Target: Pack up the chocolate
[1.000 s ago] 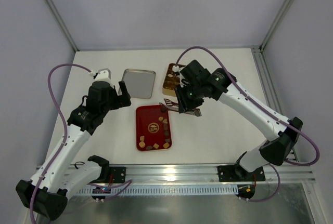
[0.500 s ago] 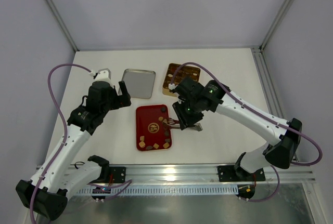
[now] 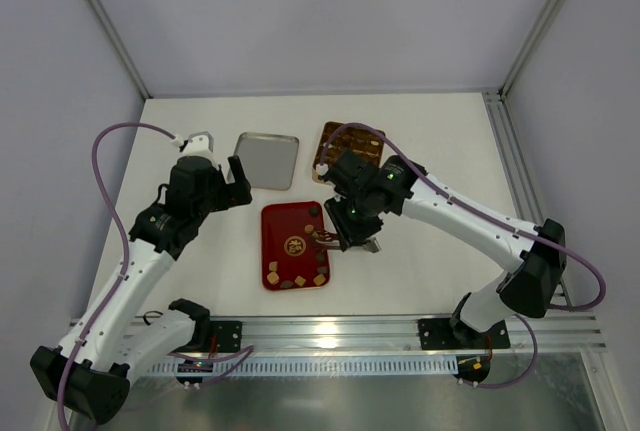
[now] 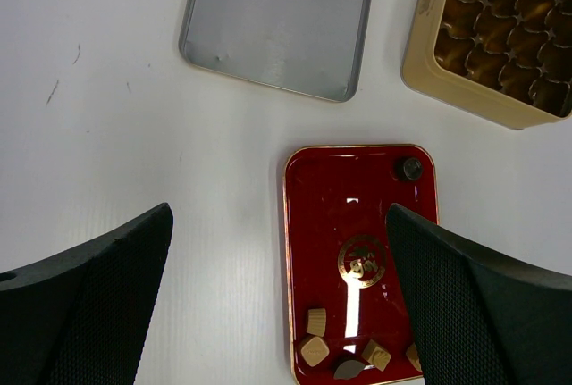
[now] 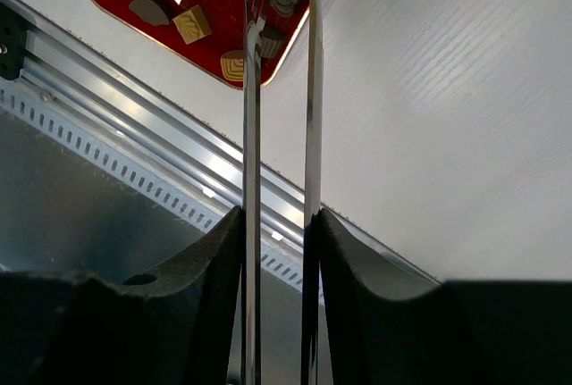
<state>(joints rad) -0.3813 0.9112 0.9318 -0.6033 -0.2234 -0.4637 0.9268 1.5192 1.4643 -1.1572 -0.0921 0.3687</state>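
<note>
White table point(image 3: 430, 151) bears a red tray point(image 3: 281, 221); right tool point(image 5: 279, 224) grips tongs point(image 5: 253, 135) over chocolate point(image 5: 192, 23).

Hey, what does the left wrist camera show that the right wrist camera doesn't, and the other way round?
Only the left wrist view shows the grey lid, the gold tin with its grid compartments, and a dark round chocolate at the tray's far end.

Only the right wrist view shows the metal tongs clamped in the right gripper, with their tips over the middle of the tray's right side. It also shows the metal rail at the table edge.

Both show the red tray, tan chocolate cubes on it, and the white table.
</note>
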